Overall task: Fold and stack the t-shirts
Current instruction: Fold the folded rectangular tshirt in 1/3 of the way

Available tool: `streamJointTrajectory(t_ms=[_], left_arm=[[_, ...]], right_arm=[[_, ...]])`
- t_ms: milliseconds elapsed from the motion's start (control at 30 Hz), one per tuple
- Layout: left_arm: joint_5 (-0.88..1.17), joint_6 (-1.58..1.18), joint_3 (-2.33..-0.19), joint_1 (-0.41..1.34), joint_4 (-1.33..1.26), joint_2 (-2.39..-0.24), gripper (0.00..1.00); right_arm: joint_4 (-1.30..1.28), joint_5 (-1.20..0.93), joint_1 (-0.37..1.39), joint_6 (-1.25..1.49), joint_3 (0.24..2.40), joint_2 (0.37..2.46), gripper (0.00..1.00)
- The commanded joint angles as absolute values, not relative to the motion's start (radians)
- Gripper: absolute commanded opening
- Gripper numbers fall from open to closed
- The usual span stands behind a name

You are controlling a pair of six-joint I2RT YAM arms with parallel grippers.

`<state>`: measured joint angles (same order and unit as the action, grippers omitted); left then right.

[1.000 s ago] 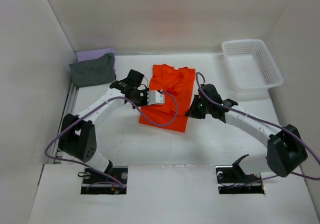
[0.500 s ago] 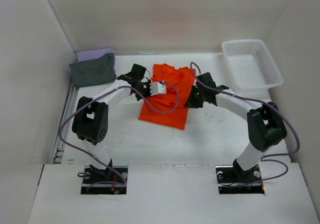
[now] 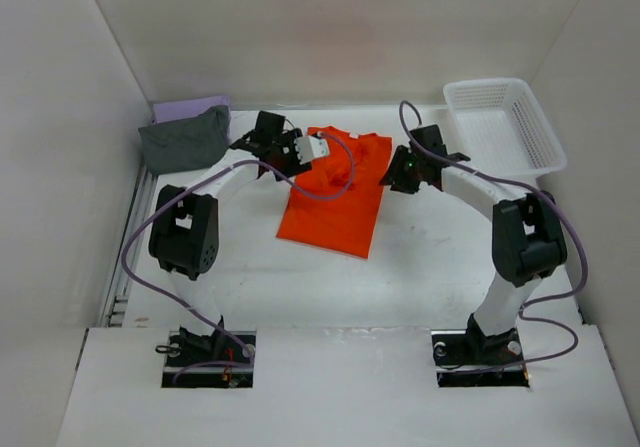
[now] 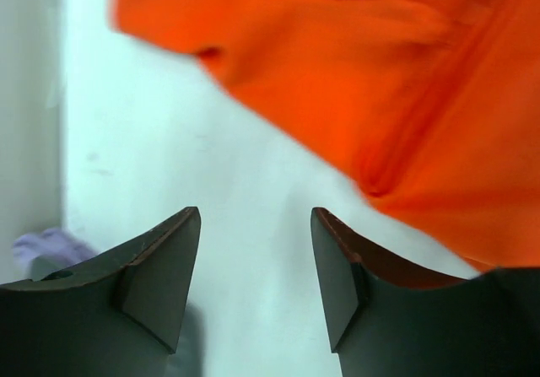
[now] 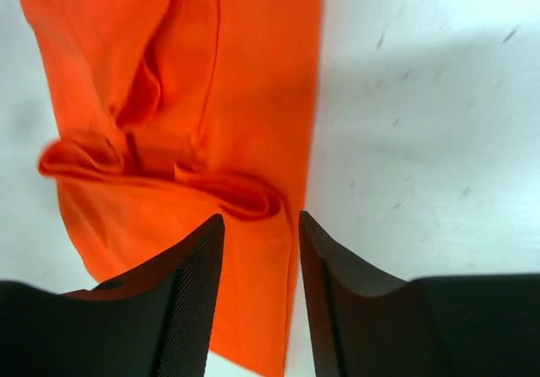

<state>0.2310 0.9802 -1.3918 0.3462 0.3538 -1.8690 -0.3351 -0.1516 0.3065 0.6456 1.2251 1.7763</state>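
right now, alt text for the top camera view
An orange t-shirt lies partly folded mid-table, with the left gripper and right gripper open beside its far corners. A grey t-shirt sits on a lavender one at far left; a white basket far right.

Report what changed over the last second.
Both arms swung toward the table's far side. The left gripper and right gripper travelled along the orange t-shirt's side edges to its far end and opened; both are empty now. The orange t-shirt barely shifted. The grey t-shirt, lavender t-shirt and basket stayed put.
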Motion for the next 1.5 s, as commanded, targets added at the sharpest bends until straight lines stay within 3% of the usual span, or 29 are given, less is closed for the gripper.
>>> streamJointTrajectory(t_ms=[0,167,367,500,833,1100,1300,1400,1467], left_arm=[[0.195,0.868,-1.505,0.312,0.25,-1.849,0.55],[0.287,0.932,-1.439,0.304,0.369,-1.691,0.58],[0.312,1.212,-1.061,0.406,0.581,-1.431,0.61],[0.241,1.269,-0.852,0.485,0.549,-1.362,0.61],[0.181,1.232,-0.775,0.508,0.351,-1.439,0.61],[0.181,1.213,-0.762,0.518,0.281,-1.512,0.6],[0.19,1.198,-0.756,0.525,0.265,-1.54,0.52],[0.19,1.19,-0.755,0.531,0.265,-1.549,0.42],[0.192,1.186,-0.755,0.531,0.265,-1.552,0.33]], right_arm=[[-0.262,-0.12,0.277,0.608,1.288,1.749,0.46],[-0.285,-0.124,0.291,0.58,1.249,1.648,0.5],[-0.293,-0.091,0.402,0.641,0.988,1.465,0.6],[-0.246,-0.068,0.497,0.765,0.826,1.39,0.62],[-0.121,-0.057,0.677,0.956,0.713,1.446,0.62],[-0.094,-0.041,0.716,1.0,0.693,1.523,0.62],[-0.078,-0.026,0.7,1.0,0.67,1.536,0.61],[-0.08,-0.025,0.694,1.0,0.673,1.537,0.6],[-0.083,-0.025,0.694,0.997,0.681,1.543,0.54]])
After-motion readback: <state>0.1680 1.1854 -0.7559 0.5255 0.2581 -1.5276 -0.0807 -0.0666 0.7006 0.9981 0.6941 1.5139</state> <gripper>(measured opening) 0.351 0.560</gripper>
